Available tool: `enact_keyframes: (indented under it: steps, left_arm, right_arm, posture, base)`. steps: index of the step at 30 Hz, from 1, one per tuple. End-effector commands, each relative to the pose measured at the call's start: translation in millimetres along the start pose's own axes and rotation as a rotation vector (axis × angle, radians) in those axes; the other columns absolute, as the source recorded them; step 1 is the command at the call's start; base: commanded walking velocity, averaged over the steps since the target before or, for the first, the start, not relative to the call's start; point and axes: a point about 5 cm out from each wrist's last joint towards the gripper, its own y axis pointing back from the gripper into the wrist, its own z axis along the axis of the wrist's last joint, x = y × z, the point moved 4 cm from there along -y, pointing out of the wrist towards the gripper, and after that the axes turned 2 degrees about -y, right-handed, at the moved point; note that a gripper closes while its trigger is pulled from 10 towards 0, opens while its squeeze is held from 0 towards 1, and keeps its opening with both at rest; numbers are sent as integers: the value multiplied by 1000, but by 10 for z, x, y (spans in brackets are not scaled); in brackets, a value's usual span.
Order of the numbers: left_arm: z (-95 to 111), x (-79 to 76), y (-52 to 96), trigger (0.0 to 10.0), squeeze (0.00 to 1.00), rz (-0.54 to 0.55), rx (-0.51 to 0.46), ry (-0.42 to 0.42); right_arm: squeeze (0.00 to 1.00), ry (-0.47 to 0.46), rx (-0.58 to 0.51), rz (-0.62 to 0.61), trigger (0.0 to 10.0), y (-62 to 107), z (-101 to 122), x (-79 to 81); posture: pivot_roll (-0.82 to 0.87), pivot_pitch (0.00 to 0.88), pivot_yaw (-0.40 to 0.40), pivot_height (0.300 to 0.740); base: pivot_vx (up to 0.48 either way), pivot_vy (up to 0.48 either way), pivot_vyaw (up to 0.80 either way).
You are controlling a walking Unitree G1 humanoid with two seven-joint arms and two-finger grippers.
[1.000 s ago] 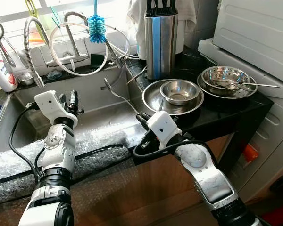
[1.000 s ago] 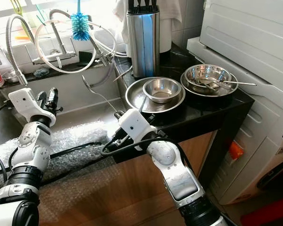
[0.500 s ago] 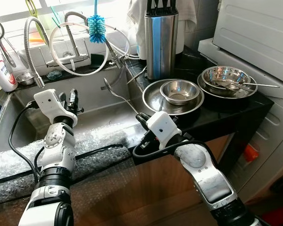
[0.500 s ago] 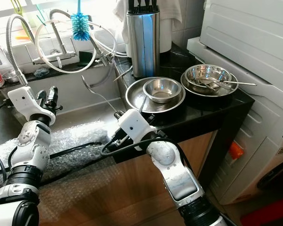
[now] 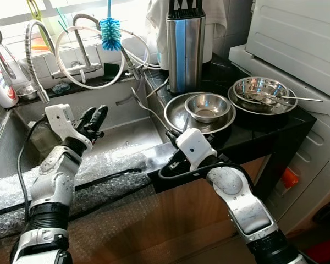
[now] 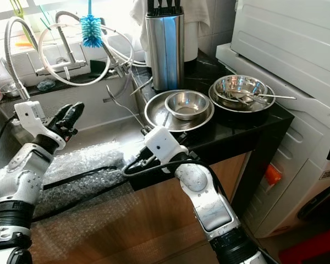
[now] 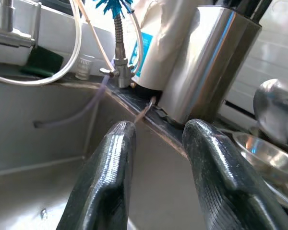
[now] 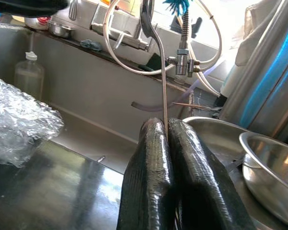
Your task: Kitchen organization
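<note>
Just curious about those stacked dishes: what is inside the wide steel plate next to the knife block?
A smaller steel bowl sits inside the wide plate. The plate's middle under that bowl is hidden.

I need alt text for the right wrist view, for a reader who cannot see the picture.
The right gripper pinches the thin handle of a metal spoon, which stands up from its closed black fingers. Behind it are a steel sink, crumpled bubble wrap and nested steel bowls.

1. A black counter [image 5: 275, 129] stands at the right, beside the steel sink [image 5: 118, 132].
2. On it, a knife block [image 5: 185, 47] stands far left.
3. A small bowl [image 5: 209, 106] sits in a wide pan [image 5: 179, 114].
4. Another bowl [image 5: 261, 91] with utensils lies to the right.
</note>
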Motion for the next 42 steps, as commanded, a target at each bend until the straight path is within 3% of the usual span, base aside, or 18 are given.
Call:
enact_keyframes:
  steps: [1,6,8,13,16,22,30,31,32,34,39,40,42]
  left_arm:
    - [49,-10,65,10000,0,-44,12,-5]
    - [74,-35,135,10000,0,-89,30,17]
    - [-61,-192,173,10000,0,-171,82,31]
    - [-163,-365,185,10000,0,-240,103,87]
    - [-199,-500,177,10000,0,-277,84,169]
    - [-256,-669,149,10000,0,-297,60,241]
    - [-298,-878,66,10000,0,-329,56,264]
    - [-297,-899,43,10000,231,-325,50,269]
    - [-298,-914,22,10000,984,-323,45,276]
    - [-291,-933,-5,10000,1000,-321,33,285]
    - [-280,-949,-45,10000,1000,-308,15,294]
    - [-278,-958,-65,10000,0,-302,10,315]
    - [-271,-981,-79,10000,0,-309,6,320]
  right_arm:
    - [0,8,-22,-3,10000,-30,59,-1]
    - [0,7,-25,-4,10000,-41,62,7]
    - [0,6,-33,-2,10000,-49,75,16]
    - [0,8,-38,-3,10000,-49,78,12]
    - [0,13,-39,-9,10000,-44,74,4]
    - [0,12,-47,-4,10000,-45,84,20]
    - [0,10,-67,20,10000,-68,123,71]
    - [0,11,-71,27,10000,-70,134,83]
    - [0,10,-74,33,10000,-71,141,97]
    - [0,9,-76,42,10000,-71,144,114]
    - [0,9,-77,51,10000,-70,140,142]
    - [0,7,-79,57,10000,-70,142,160]
    - [0,6,-79,64,10000,-71,141,180]
  posture:
    - [-85,0,118,740]
    - [-81,0,119,740]
    - [-81,0,115,740]
    - [-82,0,116,740]
    - [-84,0,118,740]
    - [-86,0,118,740]
    - [-87,0,117,740]
    - [-87,0,117,740]
    - [-89,0,118,740]
    - [-90,0,118,740]
    - [-94,0,120,740]
    - [-97,0,122,740]
    - [-96,0,122,740]
  base:
    - [0,0,0]
    - [0,0,0]
    - [0,0,0]
    - [0,0,0]
    - [0,0,0]
    - [0,0,0]
    - [0,0,0]
    - [0,0,0]
    - [0,0,0]
    - [0,0,0]
    - [0,0,0]
    - [0,0,0]
    - [0,0,0]
